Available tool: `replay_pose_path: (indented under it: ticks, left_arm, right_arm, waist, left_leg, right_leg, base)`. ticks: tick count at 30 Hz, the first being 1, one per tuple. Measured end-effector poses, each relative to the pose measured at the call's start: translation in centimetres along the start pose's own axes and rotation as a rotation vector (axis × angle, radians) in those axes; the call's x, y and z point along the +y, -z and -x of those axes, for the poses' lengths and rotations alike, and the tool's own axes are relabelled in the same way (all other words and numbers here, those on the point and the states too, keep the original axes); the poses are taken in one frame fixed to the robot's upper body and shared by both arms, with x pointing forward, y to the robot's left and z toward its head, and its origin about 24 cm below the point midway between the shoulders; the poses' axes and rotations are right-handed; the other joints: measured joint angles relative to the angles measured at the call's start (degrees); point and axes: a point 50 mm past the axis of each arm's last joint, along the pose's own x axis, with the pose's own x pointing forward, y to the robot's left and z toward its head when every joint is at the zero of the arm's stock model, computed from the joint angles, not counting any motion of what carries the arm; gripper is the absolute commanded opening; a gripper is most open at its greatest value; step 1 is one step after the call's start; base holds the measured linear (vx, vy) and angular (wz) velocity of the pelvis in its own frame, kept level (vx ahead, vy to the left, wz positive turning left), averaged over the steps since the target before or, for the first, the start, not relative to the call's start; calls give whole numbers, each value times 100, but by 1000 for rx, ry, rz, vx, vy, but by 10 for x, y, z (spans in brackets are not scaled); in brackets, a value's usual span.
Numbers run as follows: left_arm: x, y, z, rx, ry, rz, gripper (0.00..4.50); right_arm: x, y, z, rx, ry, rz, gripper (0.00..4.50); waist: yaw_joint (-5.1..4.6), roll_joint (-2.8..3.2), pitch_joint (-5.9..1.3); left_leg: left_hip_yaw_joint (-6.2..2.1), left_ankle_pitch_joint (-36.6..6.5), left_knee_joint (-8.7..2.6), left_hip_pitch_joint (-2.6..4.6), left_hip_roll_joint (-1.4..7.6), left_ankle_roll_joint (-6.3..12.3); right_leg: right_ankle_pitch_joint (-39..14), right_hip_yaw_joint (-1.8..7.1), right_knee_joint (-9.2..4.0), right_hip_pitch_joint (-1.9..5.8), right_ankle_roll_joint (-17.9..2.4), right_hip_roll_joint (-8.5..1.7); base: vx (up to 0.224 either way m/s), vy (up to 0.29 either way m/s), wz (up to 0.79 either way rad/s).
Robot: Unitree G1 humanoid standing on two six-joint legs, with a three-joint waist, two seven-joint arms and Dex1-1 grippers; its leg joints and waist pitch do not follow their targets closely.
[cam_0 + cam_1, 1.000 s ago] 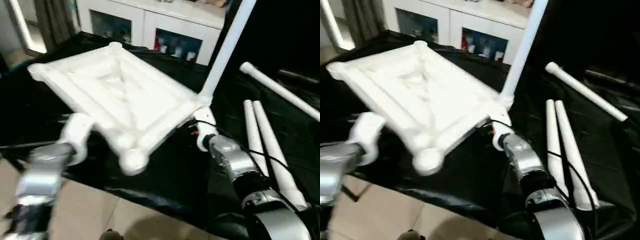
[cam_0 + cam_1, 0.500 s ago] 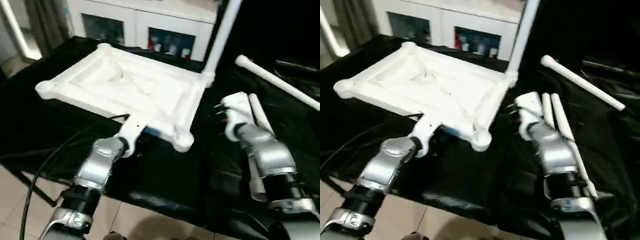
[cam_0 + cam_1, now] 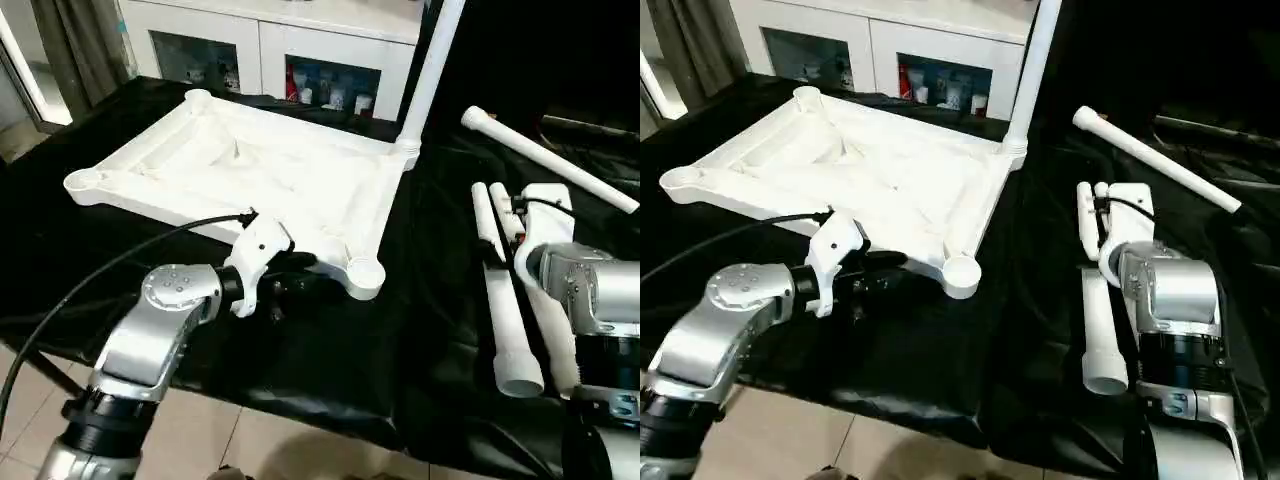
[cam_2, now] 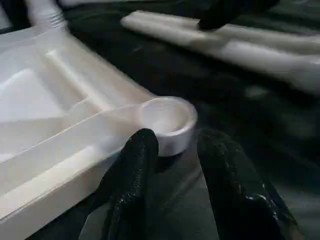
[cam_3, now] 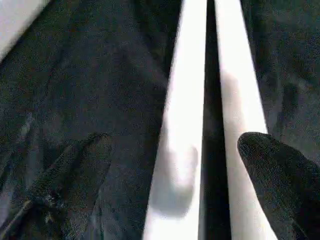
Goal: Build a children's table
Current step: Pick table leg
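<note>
My right gripper (image 5: 172, 165) hangs wide open and empty over two table legs (image 3: 505, 290) lying side by side near the right edge of the black-draped table (image 3: 330, 350), their long axes running away from me, in line with my fingers (image 5: 277, 165). That arm is the nearer. A third leg (image 3: 550, 172) lies toward the far right corner; the fourth stands in the tabletop (image 3: 240, 170). A second ago the right gripper was beneath the lifted tabletop's corner. My left gripper (image 4: 175, 165), part open, holds nothing beside the near corner socket (image 4: 165, 120).
</note>
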Motion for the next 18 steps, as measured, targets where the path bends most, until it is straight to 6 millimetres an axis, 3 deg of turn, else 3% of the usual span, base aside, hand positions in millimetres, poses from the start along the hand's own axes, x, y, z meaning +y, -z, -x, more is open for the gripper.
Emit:
replay_pose_path:
  ticks: [6,18]
  left_arm:
    - [-9,2,5,26,75,42,172]
    - [-19,-5,8,34,154,56,172]
  right_arm:
    - [2,22,1,177,-52,-56,446]
    - [20,33,8,261,-119,-90,446]
  waist:
    - [-4,-11,-4]
    - [-5,-16,-6]
  left_leg:
    - [0,1,3,-1,0,-1]
    - [-1,4,3,1,-1,-7]
  right_leg:
    - [0,1,2,0,1,0]
    - [0,1,7,0,1,0]
  base:
    - [0,0,0]
    - [0,0,0]
